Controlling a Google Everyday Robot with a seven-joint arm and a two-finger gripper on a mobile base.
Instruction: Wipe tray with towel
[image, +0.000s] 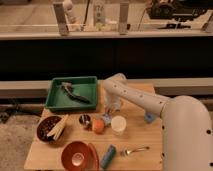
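"What's the setting?"
"A wooden table below a dark wall and a railing. A red bowl, a cup and a fork crowd its front; open wood shows at the back right."
"And the tray?"
"The green tray is at the back left, and the claw hangs just beside its right rim. The claw is shut; I cannot tell its load."

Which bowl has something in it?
The dark bowl, holding pale pieces; the red bowl looks empty. The pincer hangs right of the green tray.
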